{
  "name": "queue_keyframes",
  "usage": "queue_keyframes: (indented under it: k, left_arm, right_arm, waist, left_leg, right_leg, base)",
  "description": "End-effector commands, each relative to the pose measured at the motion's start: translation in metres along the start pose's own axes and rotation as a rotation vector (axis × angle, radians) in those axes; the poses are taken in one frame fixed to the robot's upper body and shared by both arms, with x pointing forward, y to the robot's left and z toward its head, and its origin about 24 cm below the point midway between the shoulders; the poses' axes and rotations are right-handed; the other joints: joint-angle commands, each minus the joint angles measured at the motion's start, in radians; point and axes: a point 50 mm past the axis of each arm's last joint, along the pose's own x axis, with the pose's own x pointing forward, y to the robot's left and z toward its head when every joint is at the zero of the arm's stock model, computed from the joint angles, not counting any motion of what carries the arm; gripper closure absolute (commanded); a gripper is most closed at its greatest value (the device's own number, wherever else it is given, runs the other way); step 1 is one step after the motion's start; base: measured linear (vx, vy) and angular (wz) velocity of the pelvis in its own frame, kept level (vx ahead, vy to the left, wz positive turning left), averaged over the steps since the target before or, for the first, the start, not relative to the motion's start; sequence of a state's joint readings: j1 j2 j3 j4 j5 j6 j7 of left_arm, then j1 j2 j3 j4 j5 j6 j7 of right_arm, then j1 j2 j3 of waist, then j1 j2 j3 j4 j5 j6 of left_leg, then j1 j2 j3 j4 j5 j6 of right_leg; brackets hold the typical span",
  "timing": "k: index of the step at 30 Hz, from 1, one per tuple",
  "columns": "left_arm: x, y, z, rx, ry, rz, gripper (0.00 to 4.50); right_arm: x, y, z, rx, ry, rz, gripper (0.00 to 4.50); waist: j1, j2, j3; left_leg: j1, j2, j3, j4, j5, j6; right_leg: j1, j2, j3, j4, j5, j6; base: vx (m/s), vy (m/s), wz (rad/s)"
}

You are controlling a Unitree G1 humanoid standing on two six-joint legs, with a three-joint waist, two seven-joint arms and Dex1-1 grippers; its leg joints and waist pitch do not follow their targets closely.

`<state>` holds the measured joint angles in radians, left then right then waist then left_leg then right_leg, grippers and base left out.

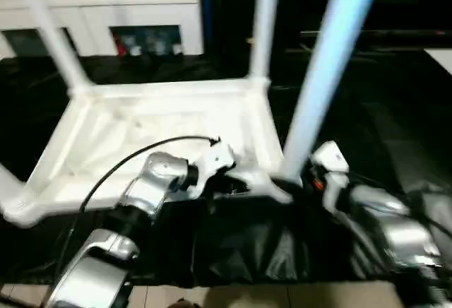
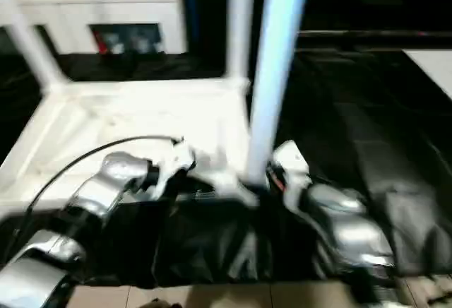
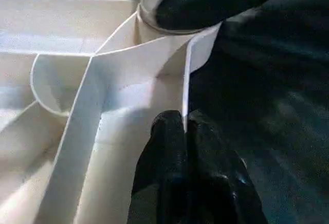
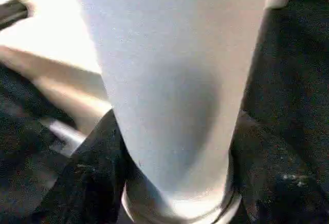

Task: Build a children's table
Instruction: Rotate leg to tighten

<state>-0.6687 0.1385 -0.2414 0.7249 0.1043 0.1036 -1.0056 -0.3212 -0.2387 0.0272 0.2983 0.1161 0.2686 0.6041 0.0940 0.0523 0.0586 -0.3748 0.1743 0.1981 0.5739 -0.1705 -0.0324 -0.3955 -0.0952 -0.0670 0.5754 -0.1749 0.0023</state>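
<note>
Pinching the thin raised rim (image 3: pixel 185 88) of the smooth white plastic table (image 1: pixel 162 121), left gripper (image 3: pixel 184 126) jaws clamped together, right gripper (image 1: pixel 319 175) jaws spread around a round tapered leg (image 4: pixel 175 90).

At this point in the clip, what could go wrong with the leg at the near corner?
1. The near leg stands in its corner socket with the right gripper at its base; whether it is fully seated can't be told, so it could tip if let go.
2. The left gripper pinches only the thin rim of the upturned table top; pushing on the leg could slip that hold.
</note>
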Motion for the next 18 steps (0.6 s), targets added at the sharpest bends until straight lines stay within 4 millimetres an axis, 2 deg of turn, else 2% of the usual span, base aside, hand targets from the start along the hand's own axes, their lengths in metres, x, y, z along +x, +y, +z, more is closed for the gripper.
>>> queue_keyframes:
  k: [1,3,5,6,7,9,11,14,16,17,18]
  left_arm:
    - [0.023,-0.007,0.037,0.044,-0.118,0.021,4.50]
    - [0.026,-0.009,0.039,0.042,-0.125,0.027,4.50]
    - [0.029,-0.011,0.042,0.042,-0.135,0.037,4.50]
    - [0.030,-0.012,0.042,0.051,-0.135,0.033,4.50]
    - [0.031,-0.013,0.042,0.060,-0.134,0.023,4.50]
    - [0.030,-0.014,0.041,0.071,-0.131,0.011,4.50]
    - [0.029,-0.014,0.040,0.075,-0.129,0.009,4.50]
    - [0.025,-0.015,0.037,0.096,-0.124,-0.026,4.50]
    - [0.020,-0.016,0.035,0.108,-0.122,-0.070,4.50]
    - [0.017,-0.016,0.033,0.116,-0.122,-0.092,4.50]
    - [0.015,-0.016,0.033,0.121,-0.122,-0.105,4.50]
  right_arm:
    - [0.027,0.043,-0.020,0.074,0.081,0.102,2.04]
    - [0.033,0.044,-0.018,0.098,0.081,0.055,2.09]
    - [0.042,0.045,-0.015,0.114,0.078,-0.006,2.09]
    - [0.046,0.047,-0.011,0.131,0.057,-0.011,2.09]
    - [0.049,0.048,-0.007,0.137,0.036,-0.007,2.09]
    - [0.049,0.049,-0.004,0.149,0.016,0.010,1.39]
    - [0.048,0.049,-0.004,0.159,0.013,0.019,1.40]
    - [0.043,0.045,-0.006,0.118,0.027,0.036,0.99]
    - [0.035,0.041,-0.007,0.055,0.041,0.076,0.82]
    - [0.031,0.040,-0.008,0.028,0.049,0.106,0.82]
    - [0.028,0.039,-0.009,0.016,0.054,0.126,0.82]
  waist:
    - [-0.010,-0.007,-0.045]
    - [-0.017,-0.010,-0.044]
    - [-0.018,-0.004,-0.042]
    - [-0.022,0.000,-0.042]
    - [-0.027,-0.002,-0.042]
    - [-0.028,0.000,-0.042]
    - [-0.032,0.000,-0.042]
    - [-0.030,0.002,-0.045]
    - [-0.025,-0.002,-0.048]
    - [-0.025,-0.007,-0.048]
    - [-0.020,-0.005,-0.051]
  left_leg:
    - [0.024,0.052,-0.048,-0.088,-0.450,-0.032]
    - [0.026,0.051,-0.049,-0.088,-0.471,-0.030]
    - [0.029,0.049,-0.048,-0.088,-0.484,-0.028]
    - [0.025,0.048,-0.052,-0.090,-0.487,-0.031]
    - [0.025,0.048,-0.052,-0.091,-0.498,-0.031]
    - [0.028,0.048,-0.050,-0.091,-0.503,-0.029]
    - [0.031,0.050,-0.048,-0.092,-0.503,-0.022]
    - [0.027,0.052,-0.043,-0.094,-0.470,-0.017]
    - [0.024,0.053,-0.040,-0.093,-0.435,-0.008]
    - [0.022,0.054,-0.038,-0.093,-0.420,-0.003]
    - [0.019,0.054,-0.036,-0.091,-0.389,0.010]
  right_leg:
    - [0.023,-0.070,0.031,-0.098,-0.552,-0.120]
    - [0.022,-0.069,0.031,-0.102,-0.554,-0.114]
    - [0.018,-0.069,0.031,-0.106,-0.568,-0.109]
    - [0.021,-0.070,0.029,-0.104,-0.568,-0.106]
    - [0.021,-0.067,0.027,-0.107,-0.563,-0.104]
    - [0.019,-0.067,0.029,-0.108,-0.551,-0.105]
    - [0.017,-0.065,0.032,-0.107,-0.512,-0.122]
    - [0.021,-0.064,0.036,-0.100,-0.443,-0.147]
    - [0.027,-0.064,0.039,-0.093,-0.387,-0.163]
    - [0.027,-0.065,0.041,-0.091,-0.367,-0.169]
    - [0.032,-0.065,0.041,-0.086,-0.332,-0.176]
  base:
    - [0.000,0.000,0.00]
    - [0.000,0.000,0.00]
    - [0.000,0.000,0.00]
    - [0.000,0.000,0.00]
    - [0.000,0.000,0.00]
    - [0.000,0.000,0.00]
    - [0.000,0.000,0.00]
    - [0.000,0.000,0.00]
    - [0.000,0.000,0.00]
    - [0.000,0.000,0.00]
    - [0.000,0.000,0.00]
